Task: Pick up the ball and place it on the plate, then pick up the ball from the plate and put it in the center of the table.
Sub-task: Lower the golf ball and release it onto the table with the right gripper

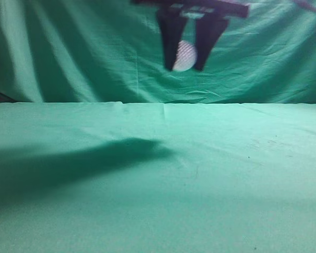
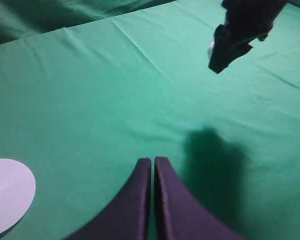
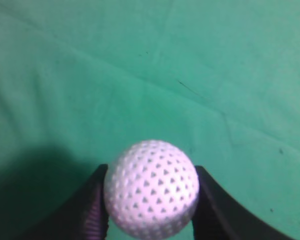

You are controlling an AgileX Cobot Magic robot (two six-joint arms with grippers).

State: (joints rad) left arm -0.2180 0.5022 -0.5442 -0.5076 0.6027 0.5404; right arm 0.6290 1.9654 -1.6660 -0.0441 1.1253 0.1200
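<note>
My right gripper (image 1: pixel 185 67) hangs high above the table (image 1: pixel 158 174) near the top middle of the exterior view, shut on the ball (image 1: pixel 185 56), a small white dimpled sphere. In the right wrist view the ball (image 3: pixel 151 188) sits squeezed between the two dark fingers (image 3: pixel 150 172), well above the green cloth. In the left wrist view the right gripper (image 2: pixel 229 50) shows at the upper right with a sliver of the ball (image 2: pixel 211 49). My left gripper (image 2: pixel 153 161) is shut and empty over the cloth. The white plate (image 2: pixel 7 192) lies at that view's lower left edge.
A darker green draped curtain (image 1: pixel 68 52) hangs behind the table's far edge. The arm casts a dark shadow (image 1: pixel 68 163) over the cloth on the left. The cloth is slightly wrinkled.
</note>
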